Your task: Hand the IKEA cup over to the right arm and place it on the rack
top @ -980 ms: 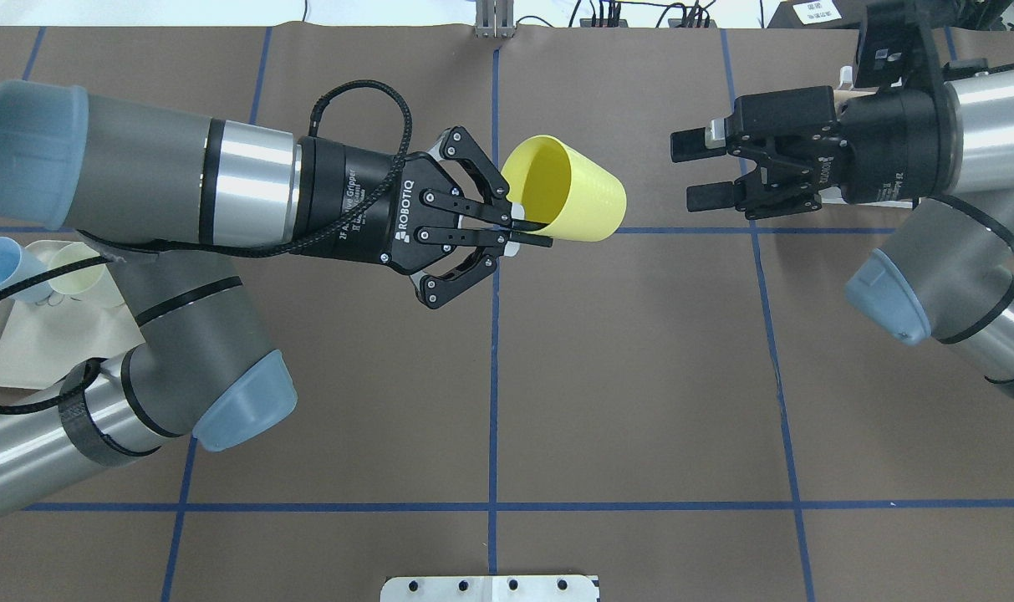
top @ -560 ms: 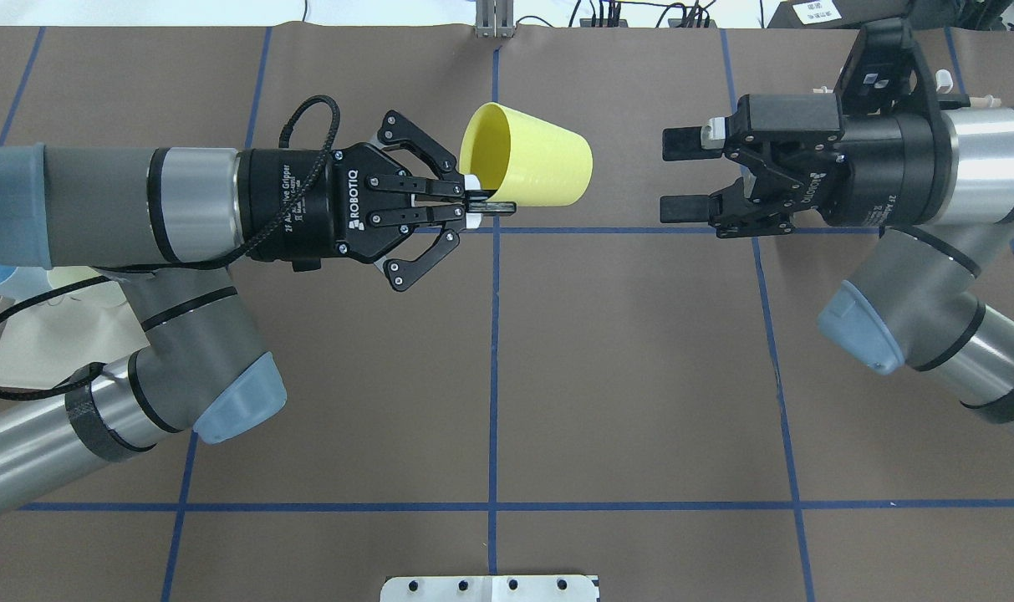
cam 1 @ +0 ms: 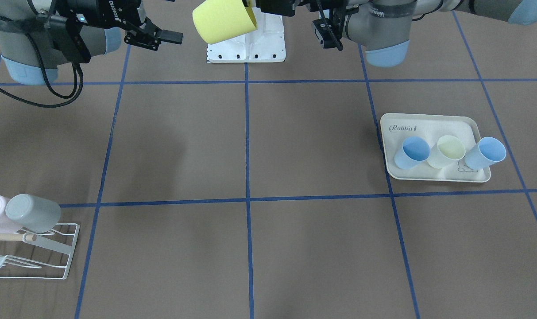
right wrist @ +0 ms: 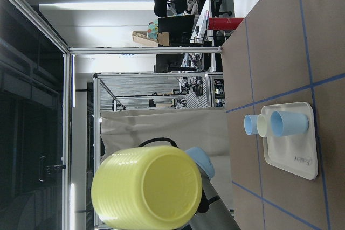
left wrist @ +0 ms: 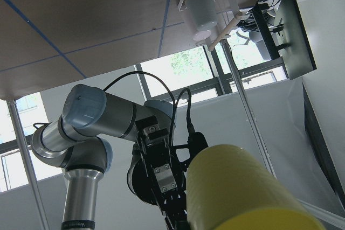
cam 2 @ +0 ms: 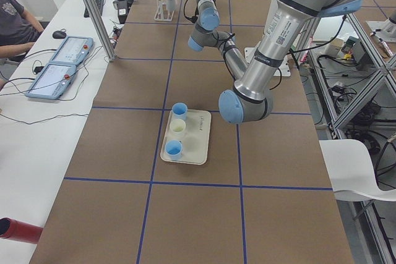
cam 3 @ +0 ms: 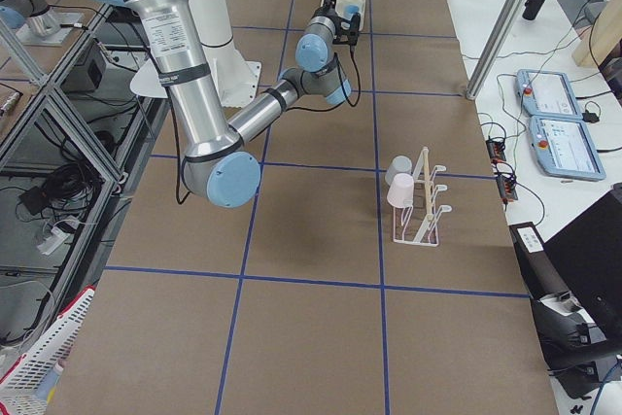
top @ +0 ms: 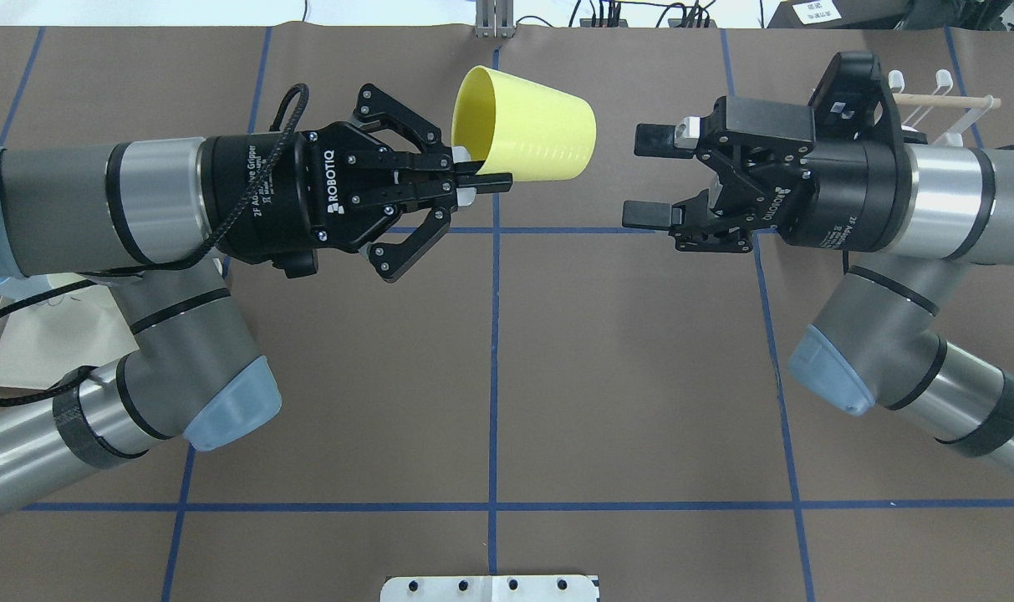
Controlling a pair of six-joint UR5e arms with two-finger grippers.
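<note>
We hold the yellow cup by its rim in the closed left claw, up above the desk, base toward the open right claw nearby, so handover and placing on the rack remain

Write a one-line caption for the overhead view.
Left gripper holds a yellow cup sideways by its rim, base facing the open right gripper.
</note>
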